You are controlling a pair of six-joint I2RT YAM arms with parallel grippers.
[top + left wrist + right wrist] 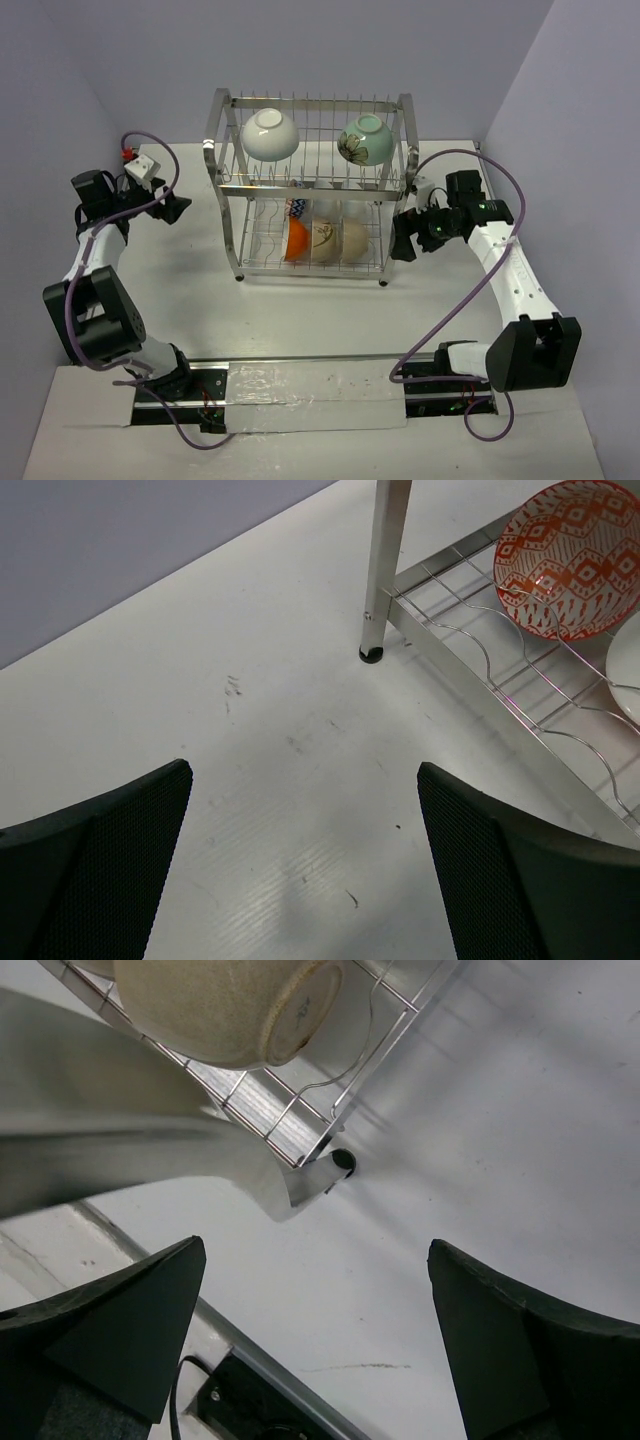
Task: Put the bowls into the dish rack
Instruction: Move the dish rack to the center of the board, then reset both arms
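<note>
The silver wire dish rack [224, 187] stands mid-table. On its top tier sit a white bowl [270, 134] and a mint green bowl [365, 138]. The lower tier holds an orange-red patterned bowl [295, 240] beside two pale bowls [322, 240]. My left gripper [176, 207] is open and empty, left of the rack. In its wrist view the left gripper [305, 865] hangs over bare table near the rack's leg [385, 570] and the orange-red bowl [570, 560]. My right gripper [403, 240] is open and empty at the rack's right end. The right wrist view shows the right gripper [315, 1350] below a cream bowl [225, 1005].
The rack's rubber foot [343, 1160] rests on the white table just ahead of my right fingers. The arms' black base rail [270, 1400] lies below them. Grey walls close in the table at the back and sides. Purple cables loop off both arms.
</note>
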